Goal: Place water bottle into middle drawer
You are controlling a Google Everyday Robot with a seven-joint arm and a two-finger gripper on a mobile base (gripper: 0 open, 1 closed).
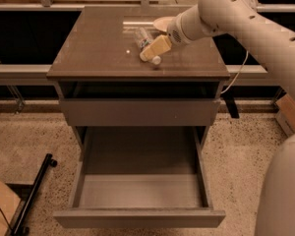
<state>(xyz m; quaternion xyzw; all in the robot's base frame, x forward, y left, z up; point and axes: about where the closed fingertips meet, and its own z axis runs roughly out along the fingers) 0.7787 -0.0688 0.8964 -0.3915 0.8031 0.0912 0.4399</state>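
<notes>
The water bottle [143,37] lies on its side on the brown cabinet top [93,48], its white cap [156,60] pointing toward the front. My gripper [155,48] is low over the bottle's cap end and covers part of it. The arm reaches in from the right. The white bowl [161,23] stands just behind, partly hidden by my wrist. The middle drawer [137,191] is pulled out wide below, and its pale grey floor is bare.
A closed drawer front [137,112] sits above the open drawer. A small white speck [128,51] lies on the top, left of the bottle. A black pole [37,191] and a cardboard box [0,205] are on the floor at left. Another box [290,114] is at right.
</notes>
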